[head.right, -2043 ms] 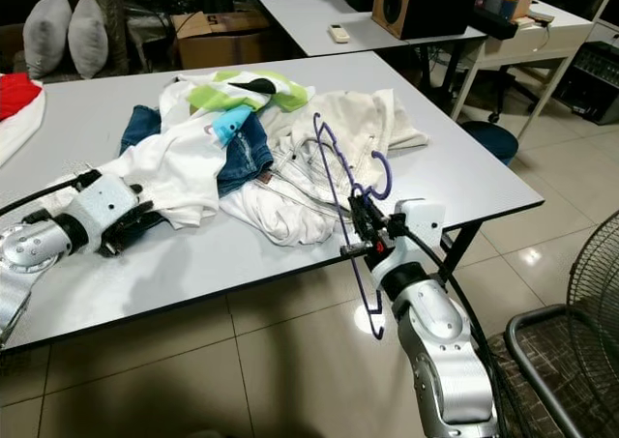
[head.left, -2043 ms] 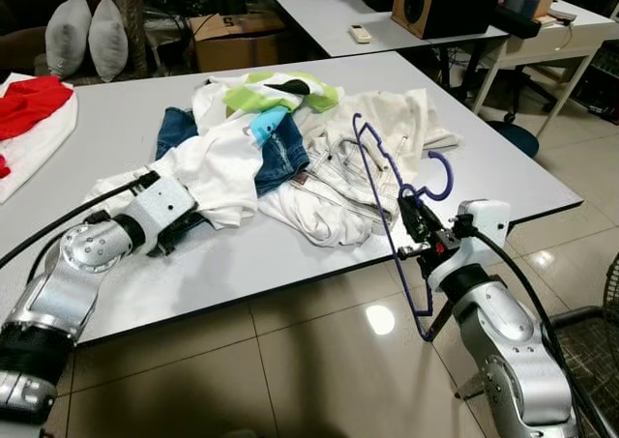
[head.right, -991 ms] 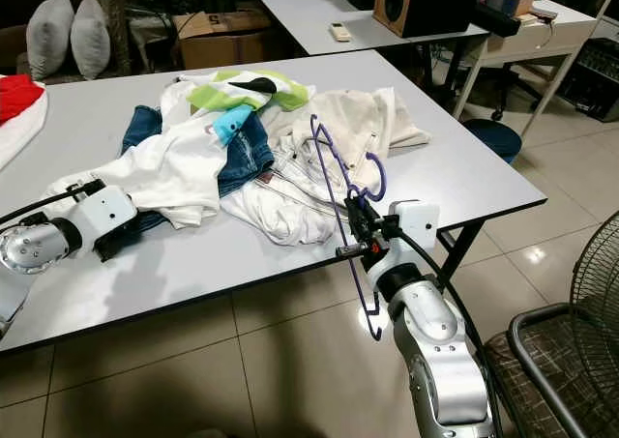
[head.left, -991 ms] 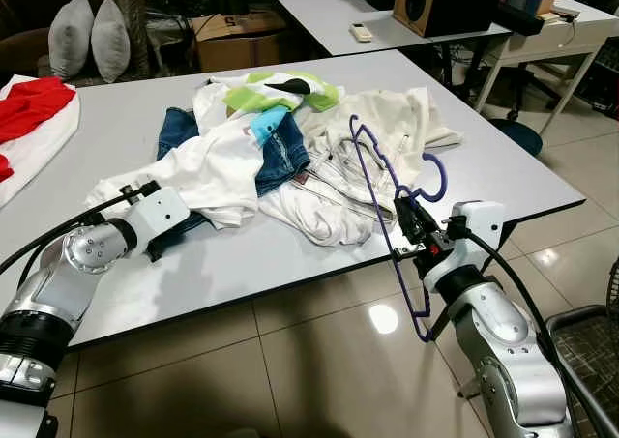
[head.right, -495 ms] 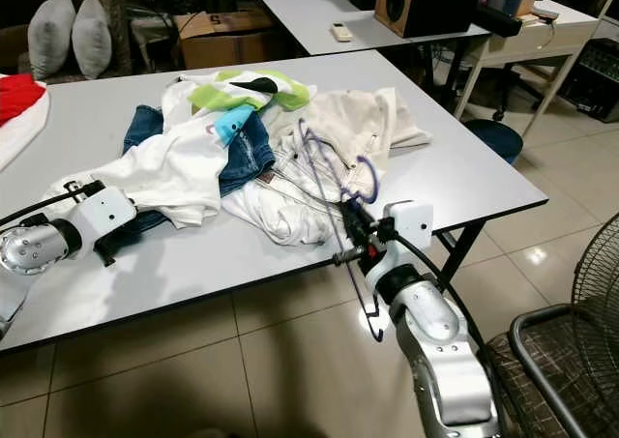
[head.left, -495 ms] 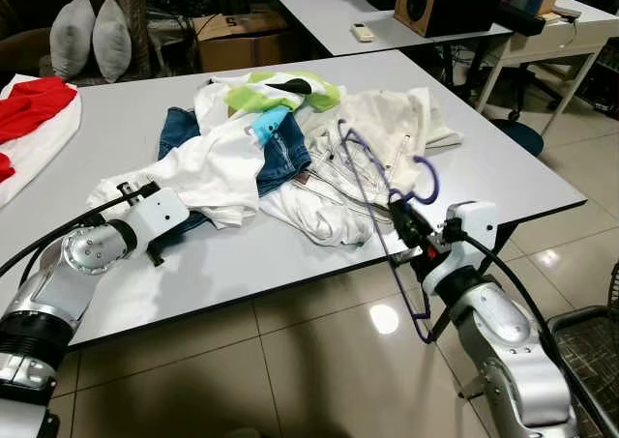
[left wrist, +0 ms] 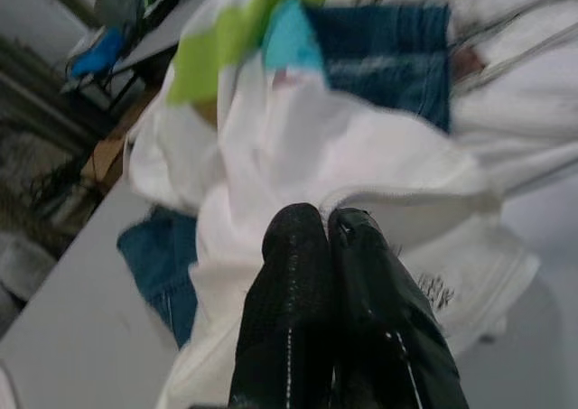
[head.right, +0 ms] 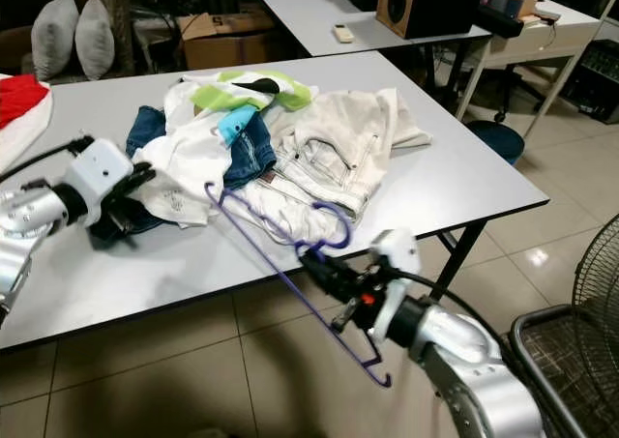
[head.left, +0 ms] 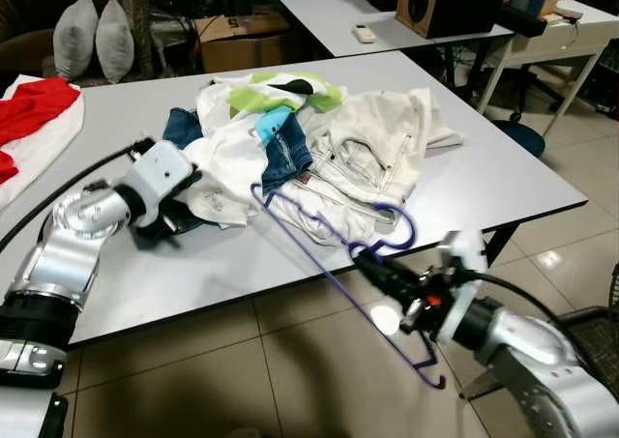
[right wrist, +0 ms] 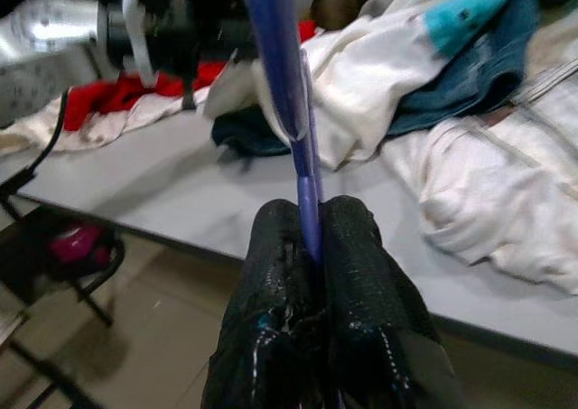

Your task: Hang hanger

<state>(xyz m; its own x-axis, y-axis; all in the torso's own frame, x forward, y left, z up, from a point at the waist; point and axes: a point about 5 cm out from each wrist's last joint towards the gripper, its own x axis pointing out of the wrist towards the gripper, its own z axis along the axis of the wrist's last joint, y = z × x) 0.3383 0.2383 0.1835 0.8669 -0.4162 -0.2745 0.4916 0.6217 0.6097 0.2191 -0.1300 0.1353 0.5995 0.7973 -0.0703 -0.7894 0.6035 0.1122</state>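
A purple wire hanger (head.left: pixel 413 231) lies tilted low across the front edge of the grey table (head.left: pixel 484 182), its hook toward the clothes. My right gripper (head.left: pixel 372 264) is shut on its wire, seen close up as a blue bar (right wrist: pixel 275 39) rising from the fingers (right wrist: pixel 271 274). My left gripper (head.right: pixel 137 180) is at the left side of the clothes pile, its fingers (left wrist: pixel 293 264) pressed together against a fold of the white shirt (head.left: pixel 227 158), which is bunched up with a label showing.
The pile also holds blue jeans (head.left: pixel 285 153), cream trousers (head.left: pixel 372 138) and a green-and-white garment (head.left: pixel 280 90). A red cloth (head.left: pixel 34 104) lies far left. A dark chair (head.right: pixel 542 361) stands at the right; desks, a speaker (head.left: pixel 430 3) and a box (head.left: pixel 237 37) behind.
The right gripper swung the hanger from upright down to a low slant, reaching left along the table edge. The left gripper rose toward the pile and the white shirt bunched up.
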